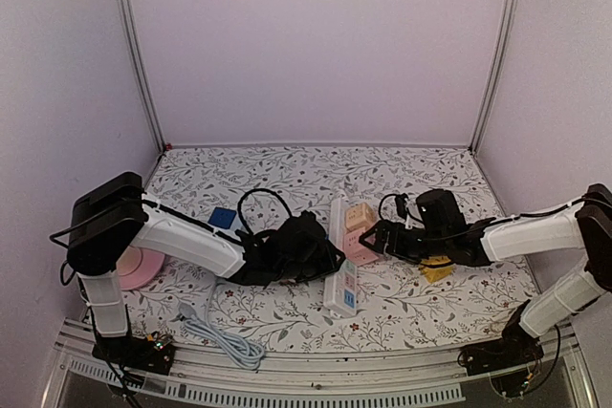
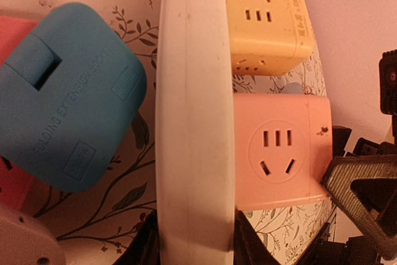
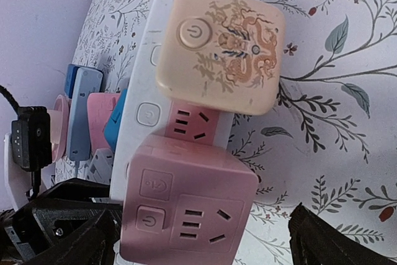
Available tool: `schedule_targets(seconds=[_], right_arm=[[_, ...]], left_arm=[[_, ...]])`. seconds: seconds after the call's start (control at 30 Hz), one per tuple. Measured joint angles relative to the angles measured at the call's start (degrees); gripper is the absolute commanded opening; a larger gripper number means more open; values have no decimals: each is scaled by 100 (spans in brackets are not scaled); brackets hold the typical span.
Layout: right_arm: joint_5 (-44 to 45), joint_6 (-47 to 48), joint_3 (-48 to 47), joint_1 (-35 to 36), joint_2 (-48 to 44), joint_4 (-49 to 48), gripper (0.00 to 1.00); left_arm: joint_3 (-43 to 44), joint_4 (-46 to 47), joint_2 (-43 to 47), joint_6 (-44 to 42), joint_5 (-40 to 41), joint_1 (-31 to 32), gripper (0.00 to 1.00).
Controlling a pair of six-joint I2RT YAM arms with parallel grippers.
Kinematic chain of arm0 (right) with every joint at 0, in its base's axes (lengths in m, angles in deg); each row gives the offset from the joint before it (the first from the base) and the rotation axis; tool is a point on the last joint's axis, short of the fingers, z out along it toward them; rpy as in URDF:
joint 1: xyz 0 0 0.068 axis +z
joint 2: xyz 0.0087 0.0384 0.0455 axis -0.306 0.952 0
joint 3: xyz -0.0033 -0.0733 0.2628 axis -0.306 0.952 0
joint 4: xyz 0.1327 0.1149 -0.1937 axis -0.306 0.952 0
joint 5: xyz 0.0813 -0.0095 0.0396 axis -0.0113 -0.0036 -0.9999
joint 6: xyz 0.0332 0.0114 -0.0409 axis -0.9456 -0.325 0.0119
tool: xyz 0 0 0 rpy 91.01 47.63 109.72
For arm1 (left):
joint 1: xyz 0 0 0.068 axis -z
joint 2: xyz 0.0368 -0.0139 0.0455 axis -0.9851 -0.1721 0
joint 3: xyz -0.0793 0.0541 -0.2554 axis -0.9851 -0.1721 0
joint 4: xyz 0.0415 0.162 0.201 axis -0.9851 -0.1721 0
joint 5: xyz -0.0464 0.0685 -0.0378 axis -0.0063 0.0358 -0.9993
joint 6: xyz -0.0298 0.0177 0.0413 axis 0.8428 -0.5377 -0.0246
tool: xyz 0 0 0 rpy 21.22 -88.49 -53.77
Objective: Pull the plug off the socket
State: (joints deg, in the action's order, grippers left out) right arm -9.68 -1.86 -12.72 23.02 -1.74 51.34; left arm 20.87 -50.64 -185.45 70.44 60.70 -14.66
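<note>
My right gripper (image 3: 195,240) wide open astride pink plug (image 3: 186,206); close squarely, pull straight while left gripper (image 2: 195,246) clamps power strip (image 2: 192,91).

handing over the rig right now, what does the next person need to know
The left gripper is shut on the strip, bracing it.
The right gripper is open, fingers either side of the pink plug, not closed on it.
The pink plug and beige plug both sit plugged into the strip.
Done: strip held, right arm lined up.
Left: close on the pink plug and pull it off.
</note>
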Motion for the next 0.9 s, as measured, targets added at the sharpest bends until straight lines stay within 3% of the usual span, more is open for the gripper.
schedule_targets(seconds=[0.23,0.47,0.67,0.9], right_arm=[[-127,-151,-85,81,343,-313,89],[-225,-297,-133,109,562,-599,66],[-216,-634,-197,109,579,-612,35],[-214,-599,-199,116,581,-605,23]], left_arm=[[0,0,0,0,22,9,0],[0,-4,-2,0,46,22,0],[11,-13,0,72,164,46,0],[76,-184,0,162,249,72,0]])
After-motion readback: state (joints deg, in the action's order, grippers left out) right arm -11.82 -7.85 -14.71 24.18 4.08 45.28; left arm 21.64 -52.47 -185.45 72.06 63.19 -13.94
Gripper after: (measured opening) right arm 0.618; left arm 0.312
